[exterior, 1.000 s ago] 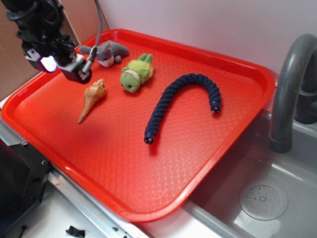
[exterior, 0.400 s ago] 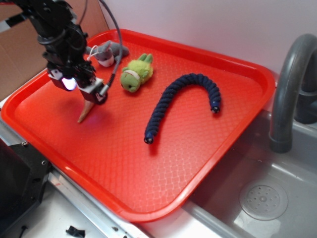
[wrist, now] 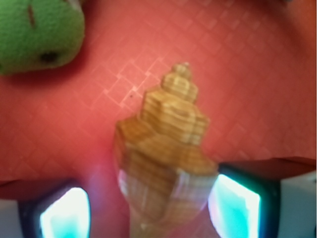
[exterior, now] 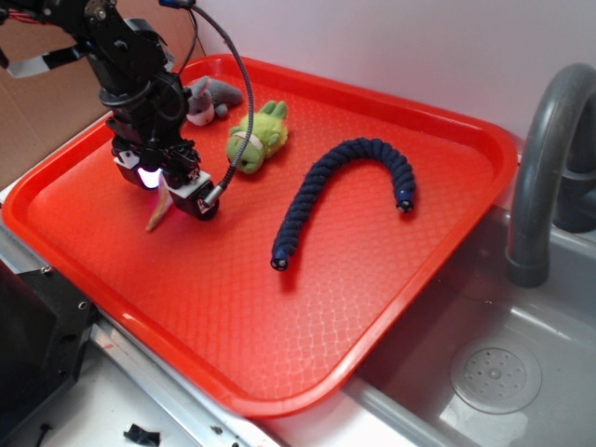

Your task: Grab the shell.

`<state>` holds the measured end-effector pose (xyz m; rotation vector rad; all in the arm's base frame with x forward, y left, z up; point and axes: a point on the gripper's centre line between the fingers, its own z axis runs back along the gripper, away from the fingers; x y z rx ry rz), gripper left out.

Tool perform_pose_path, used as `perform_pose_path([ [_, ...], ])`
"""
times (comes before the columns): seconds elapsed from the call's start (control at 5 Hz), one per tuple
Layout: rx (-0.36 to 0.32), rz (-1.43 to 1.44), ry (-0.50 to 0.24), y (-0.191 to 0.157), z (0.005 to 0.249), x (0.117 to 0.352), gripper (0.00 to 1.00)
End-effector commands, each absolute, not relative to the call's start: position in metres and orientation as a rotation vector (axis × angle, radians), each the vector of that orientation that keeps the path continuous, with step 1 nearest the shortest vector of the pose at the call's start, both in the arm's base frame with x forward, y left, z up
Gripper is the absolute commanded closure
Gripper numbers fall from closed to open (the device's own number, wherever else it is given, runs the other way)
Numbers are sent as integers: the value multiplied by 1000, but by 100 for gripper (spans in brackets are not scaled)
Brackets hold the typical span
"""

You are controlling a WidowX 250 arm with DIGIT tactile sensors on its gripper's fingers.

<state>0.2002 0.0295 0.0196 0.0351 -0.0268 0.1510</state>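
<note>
- Exterior view: the gripper [exterior: 173, 189] now sits low over the shell [exterior: 157, 213], whereas a second ago it hung up and to the left of it, near the tray's far-left corner, with the whole shell in plain sight.
- Since then the arm has swung in and come down; only the shell's thin pointed tail shows past the gripper's near-left side in this view.
- Wrist view: the shell [wrist: 166, 148] lies between the two fingers [wrist: 233, 203], which stand apart on either side of its body, each near it; contact is hard to judge through the blur.
- My reading: the approach is nearly finished and the step in hand is closing on the shell; the grasp itself is not yet made.
- The shell rests flat on the red tray [exterior: 372, 307], just in front and to the left of the green plush toy [exterior: 255, 138], with the grey plush toy [exterior: 209, 96] further back behind it and the dark blue braided rope [exterior: 346, 186] well apart to its right.
- It is orange-tan with stepped, ridged spiral whorls at the wide end, which points towards the grey plush.
- Its hard, tapering form may slip if the fingers close too near the narrow part.
</note>
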Motion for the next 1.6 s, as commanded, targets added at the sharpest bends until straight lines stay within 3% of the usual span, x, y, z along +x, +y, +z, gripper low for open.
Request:
perform_pose_path([
  [0.0, 57, 181, -47, 37, 20, 204, 100],
  [0.2, 76, 197, -34, 41, 22, 205, 100],
  [0.4, 108, 167, 6, 24, 53, 205, 100],
  [0.8, 16, 94, -10, -25, 142, 193, 100],
  [1.0, -87, 51, -45, -39, 177, 181, 100],
  [1.2, -110, 8, -43, -39, 185, 177, 100],
  [1.4, -148, 29, -10, -30, 176, 180, 100],
])
